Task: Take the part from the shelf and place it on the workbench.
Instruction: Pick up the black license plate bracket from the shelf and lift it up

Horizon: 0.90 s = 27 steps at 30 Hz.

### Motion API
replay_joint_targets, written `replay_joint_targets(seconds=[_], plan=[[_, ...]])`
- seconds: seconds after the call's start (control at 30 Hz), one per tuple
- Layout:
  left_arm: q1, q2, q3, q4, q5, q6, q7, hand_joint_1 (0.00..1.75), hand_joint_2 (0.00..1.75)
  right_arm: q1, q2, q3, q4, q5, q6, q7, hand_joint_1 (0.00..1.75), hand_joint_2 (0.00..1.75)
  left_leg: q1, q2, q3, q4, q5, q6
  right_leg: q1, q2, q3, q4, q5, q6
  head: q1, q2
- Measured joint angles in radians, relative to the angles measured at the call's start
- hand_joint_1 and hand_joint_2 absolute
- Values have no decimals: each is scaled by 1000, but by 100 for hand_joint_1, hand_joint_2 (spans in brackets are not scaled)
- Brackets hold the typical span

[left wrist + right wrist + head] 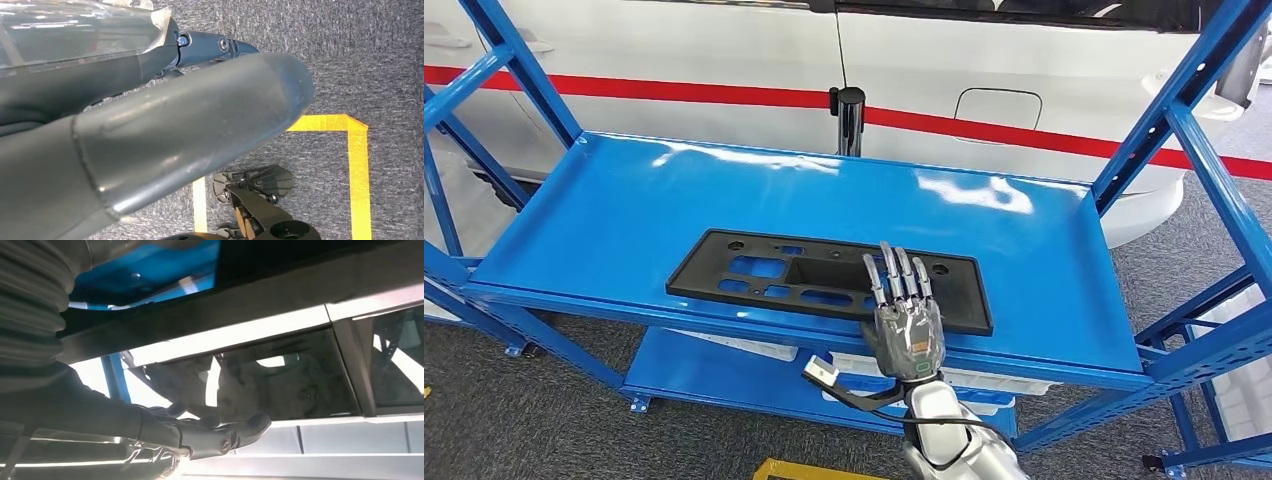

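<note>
Part, a flat black plastic plate with several cutouts, lies on the blue shelf near its front edge; no writing on it can be read. Right hand reaches over the part's right portion, fingers straight and slightly apart above or on the plate, holding nothing. Left hand hangs over grey carpet with yellow tape; I cannot tell its state. Beyond the shelf stands a white car behind a red barrier belt.

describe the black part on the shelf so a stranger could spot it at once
Find the glossy blue metal shelf in front of the white car. Near its front edge lies a flat black rectangular plastic panel with cut-out holes, the only dark object on that shelf.
</note>
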<state>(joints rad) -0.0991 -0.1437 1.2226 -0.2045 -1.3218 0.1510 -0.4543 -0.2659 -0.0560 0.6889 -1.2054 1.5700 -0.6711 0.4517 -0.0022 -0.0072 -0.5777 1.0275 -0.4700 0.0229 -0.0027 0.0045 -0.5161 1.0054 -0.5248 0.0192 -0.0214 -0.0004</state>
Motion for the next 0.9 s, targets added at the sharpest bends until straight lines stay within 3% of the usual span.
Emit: replay_joint_targets(seconds=[0.37,0.9], plan=[[0,-11,0,1,1,0,1,0,0,-86,80,-106,207,0,-27,-30,0,175,1,1,9,0,-1,-1,0,0,9,0,-1,0,0,0],[-1,-27,0,2,11,8,32,0,0,-157,131,-214,349,-1,-27,-43,0,175,0,2,21,0,-3,0,0,1,20,-1,-2,-1,0,0]])
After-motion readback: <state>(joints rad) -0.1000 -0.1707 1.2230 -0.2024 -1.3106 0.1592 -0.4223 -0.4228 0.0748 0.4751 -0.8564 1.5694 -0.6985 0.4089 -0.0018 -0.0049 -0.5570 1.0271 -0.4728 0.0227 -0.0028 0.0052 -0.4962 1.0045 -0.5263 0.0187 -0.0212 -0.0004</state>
